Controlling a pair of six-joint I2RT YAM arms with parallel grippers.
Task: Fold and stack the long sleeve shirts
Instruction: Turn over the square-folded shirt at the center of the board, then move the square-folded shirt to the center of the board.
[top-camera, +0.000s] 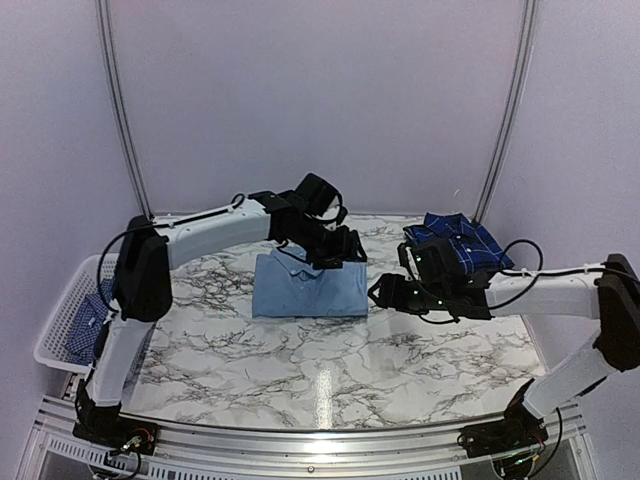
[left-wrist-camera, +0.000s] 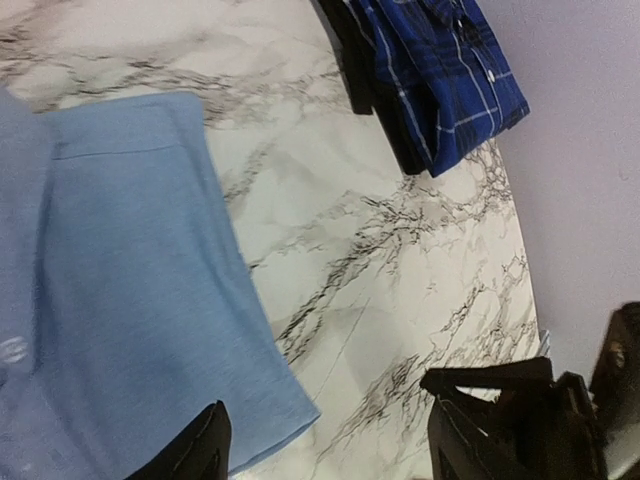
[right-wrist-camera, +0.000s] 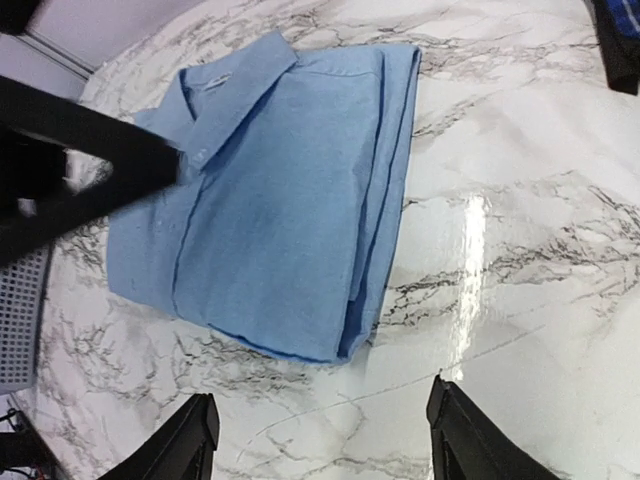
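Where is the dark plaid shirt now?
Top view: the dark plaid shirt lies far right on the table, just beyond the right gripper, apart from the light blue shirt.

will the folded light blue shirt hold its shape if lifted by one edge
Probably not: the light blue shirt is soft cloth in loose layers, visible along its folded edge, so it would likely droop and unfold. Pushed, it may slide on the glossy marble table, or bunch up instead.
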